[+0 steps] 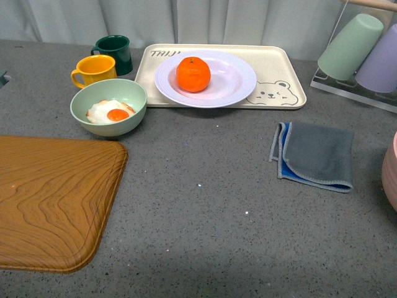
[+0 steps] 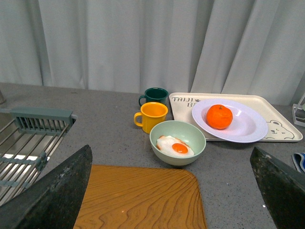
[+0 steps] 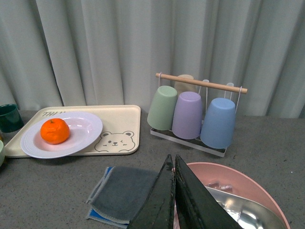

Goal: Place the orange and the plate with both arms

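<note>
lumpy round orange (image 1: 193,74) | on pale lilac smooth-rimmed plate (image 1: 232,82) | grey speckled counter (image 1: 211,186)

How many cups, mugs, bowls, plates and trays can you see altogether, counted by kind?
Cups on the rack: 4 (green, purple, blue, beige)
Mugs: 2 (yellow, dark green)
Bowls: 2 (pale green, pink)
Plates: 1
Trays: 2 (bear, wooden)
Total: 11

"TAIJI", partly hidden, on bear tray (image 1: 282,65)
</note>
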Controlling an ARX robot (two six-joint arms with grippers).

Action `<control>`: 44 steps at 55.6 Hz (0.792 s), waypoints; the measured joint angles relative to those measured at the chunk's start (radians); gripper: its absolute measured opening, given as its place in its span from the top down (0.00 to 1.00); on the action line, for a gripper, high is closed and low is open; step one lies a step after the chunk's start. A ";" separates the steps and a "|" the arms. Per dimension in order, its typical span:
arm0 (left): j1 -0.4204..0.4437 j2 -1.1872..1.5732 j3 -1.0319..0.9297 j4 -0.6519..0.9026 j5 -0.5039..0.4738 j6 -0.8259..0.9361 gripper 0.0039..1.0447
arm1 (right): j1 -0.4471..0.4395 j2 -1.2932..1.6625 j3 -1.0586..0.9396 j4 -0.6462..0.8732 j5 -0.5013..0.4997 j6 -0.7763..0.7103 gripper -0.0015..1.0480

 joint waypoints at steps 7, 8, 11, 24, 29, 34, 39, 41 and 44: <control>0.000 0.000 0.000 0.000 0.000 0.000 0.06 | 0.000 -0.037 0.000 -0.036 0.000 0.000 0.99; 0.000 0.000 0.000 0.000 0.000 0.000 0.06 | 0.000 -0.043 0.000 -0.042 0.000 0.000 0.99; 0.000 0.000 0.000 0.000 0.000 0.000 0.06 | 0.000 -0.056 0.000 -0.056 0.000 0.000 0.99; 0.000 0.000 0.000 0.000 0.000 0.000 0.06 | 0.000 -0.121 0.000 -0.122 0.000 0.000 0.99; 0.000 0.000 0.000 0.000 -0.001 0.000 0.06 | 0.000 -0.251 0.001 -0.274 -0.002 0.000 0.99; 0.000 0.000 0.000 0.000 0.000 0.000 0.06 | 0.000 -0.273 0.001 -0.278 -0.003 0.000 0.99; 0.000 0.000 0.000 0.000 0.000 0.000 0.06 | 0.000 -0.273 0.001 -0.280 -0.003 -0.001 0.99; 0.000 0.000 0.000 0.000 0.000 0.000 0.06 | 0.000 -0.273 0.001 -0.280 -0.003 -0.001 0.92; 0.000 0.000 0.000 0.000 0.000 0.000 0.06 | 0.000 -0.274 0.001 -0.280 -0.003 -0.001 0.80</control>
